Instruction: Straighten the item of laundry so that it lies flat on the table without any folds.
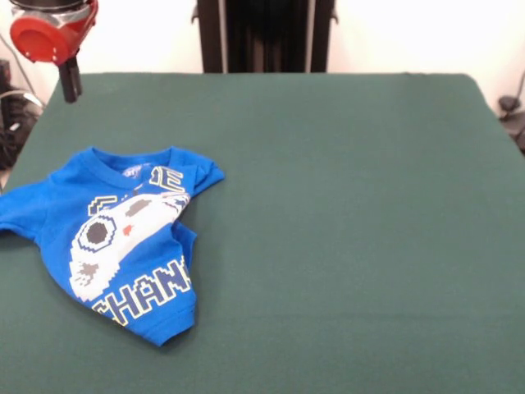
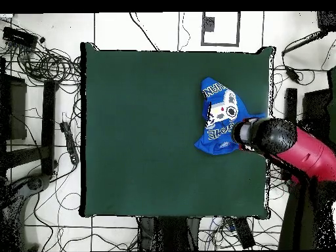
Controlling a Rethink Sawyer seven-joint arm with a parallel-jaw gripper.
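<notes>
Near the table's [image 1: 344,205] left edge: crumpled T-shirt [image 1: 115,242].
Your gripper [image 1: 70,82] hovers beyond its collar, holding nothing; it is closed.

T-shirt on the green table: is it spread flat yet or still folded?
Still folded. The T-shirt is bunched, one side tucked over across its print, with a crease through the middle, near the edge of the table.
</notes>
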